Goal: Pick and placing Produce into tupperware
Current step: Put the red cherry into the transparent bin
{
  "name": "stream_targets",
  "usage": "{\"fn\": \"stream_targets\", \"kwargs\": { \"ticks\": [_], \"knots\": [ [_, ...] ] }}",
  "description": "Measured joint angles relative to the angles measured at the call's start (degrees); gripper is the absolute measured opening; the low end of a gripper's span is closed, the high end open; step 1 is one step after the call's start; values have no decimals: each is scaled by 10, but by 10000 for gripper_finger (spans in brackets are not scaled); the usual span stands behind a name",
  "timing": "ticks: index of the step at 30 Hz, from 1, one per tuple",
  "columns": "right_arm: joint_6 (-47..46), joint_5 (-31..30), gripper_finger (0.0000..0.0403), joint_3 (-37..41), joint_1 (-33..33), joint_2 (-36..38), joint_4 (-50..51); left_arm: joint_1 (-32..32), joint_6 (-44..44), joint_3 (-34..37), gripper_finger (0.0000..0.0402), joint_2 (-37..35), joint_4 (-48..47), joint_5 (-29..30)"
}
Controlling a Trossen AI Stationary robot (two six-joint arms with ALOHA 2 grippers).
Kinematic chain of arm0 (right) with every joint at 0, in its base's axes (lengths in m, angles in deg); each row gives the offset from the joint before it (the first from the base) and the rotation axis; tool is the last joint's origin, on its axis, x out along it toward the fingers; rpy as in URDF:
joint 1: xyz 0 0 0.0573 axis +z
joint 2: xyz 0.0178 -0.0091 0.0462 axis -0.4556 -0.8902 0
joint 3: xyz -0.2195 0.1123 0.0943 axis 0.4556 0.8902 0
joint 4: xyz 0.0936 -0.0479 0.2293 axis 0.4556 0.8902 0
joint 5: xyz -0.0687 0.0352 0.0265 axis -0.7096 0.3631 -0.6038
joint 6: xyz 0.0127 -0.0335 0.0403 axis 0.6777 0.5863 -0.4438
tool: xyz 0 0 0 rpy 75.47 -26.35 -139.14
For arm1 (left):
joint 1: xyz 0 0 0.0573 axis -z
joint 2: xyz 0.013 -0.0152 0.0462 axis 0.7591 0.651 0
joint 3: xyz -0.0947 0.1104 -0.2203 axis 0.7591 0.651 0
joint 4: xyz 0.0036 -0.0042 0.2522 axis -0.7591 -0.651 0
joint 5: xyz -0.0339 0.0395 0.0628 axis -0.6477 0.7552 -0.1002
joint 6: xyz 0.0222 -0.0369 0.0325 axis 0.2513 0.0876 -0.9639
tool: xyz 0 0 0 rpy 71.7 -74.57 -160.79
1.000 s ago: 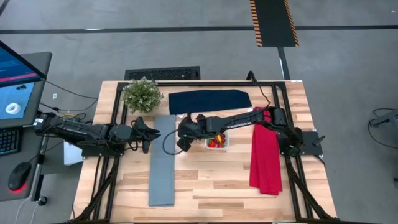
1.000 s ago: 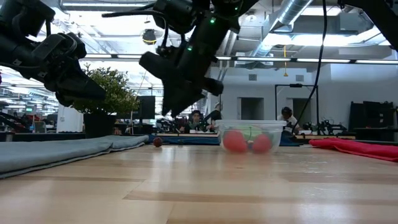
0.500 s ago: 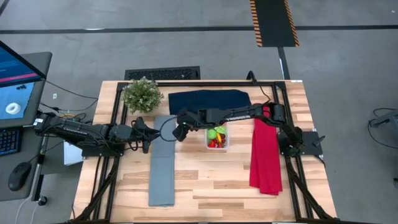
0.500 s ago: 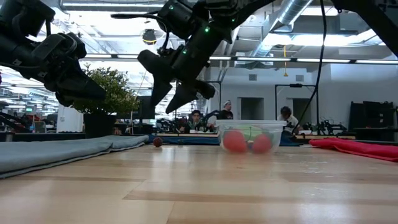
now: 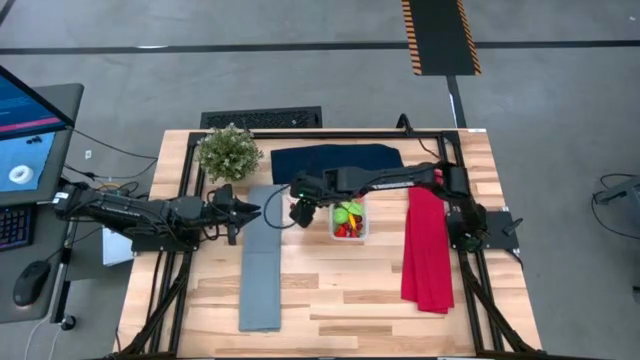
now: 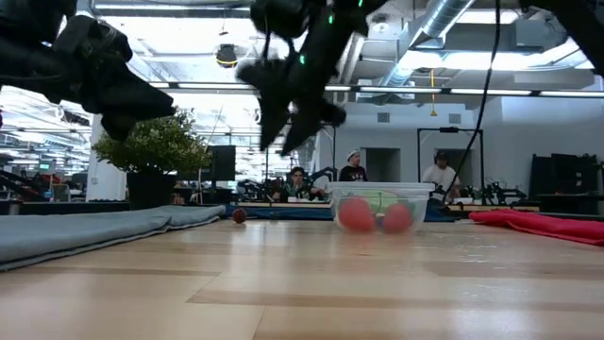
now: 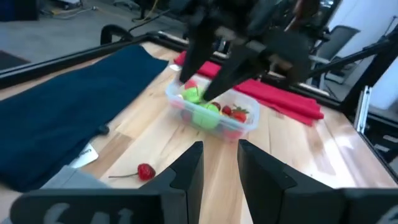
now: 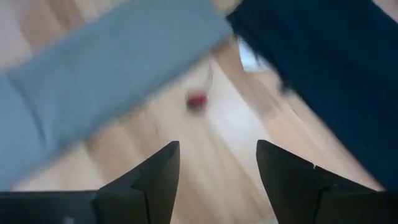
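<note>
open-plan robotics lab: exposed ducts [image 6: 444,28], people at workstations [image 6: 351,170].

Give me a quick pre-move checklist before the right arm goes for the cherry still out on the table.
1. Right gripper open and empty: ok.
2. Cherry free on bare wood between the grey cloth and the navy cloth: ok.
3. Right gripper lined up over the cherry: nearly, it hangs above the table, the cherry just ahead of its fingers.
4. Left gripper clear of the path: cannot tell, it hovers over the grey cloth, pointing toward the cherry.
5. Tupperware upright, produce inside: ok.
</note>
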Motion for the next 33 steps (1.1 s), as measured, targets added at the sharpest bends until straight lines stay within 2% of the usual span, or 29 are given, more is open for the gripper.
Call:
{"fn": "stream_targets", "kwargs": {
  "ticks": [7, 10, 15, 19, 23, 25, 28, 31, 33],
  "knots": [
    [-3, -14, 228, 2, 52, 62, 52, -54, -23, -16, 87, 45, 5, -75],
    [1, -56, 225, 2, 89, 74, 48, -80, -41, -44, 87, 96, 0, -98],
    [1, -139, 218, 5, 153, 74, 43, -114, -125, -101, 87, 203, 8, -184],
    [-20, -183, 209, 34, 198, 77, 34, -134, -132, -130, 87, 280, 20, -177],
    [-57, -219, 193, 95, 237, 116, 2, -147, -148, -144, 87, 346, 69, -178],
    [-53, -219, 183, 137, 260, 134, -52, -151, -154, -154, 87, 376, 91, -181],
    [11, -190, 167, 210, 301, 165, -173, -155, -167, -165, 87, 412, 114, -204],
    [76, -144, 151, 284, 330, 211, -344, -154, -179, -177, 87, 440, 135, -229],
    [118, -150, 142, 331, 342, 242, -433, -154, -179, -190, 87, 456, 140, -231]
  ]
}}
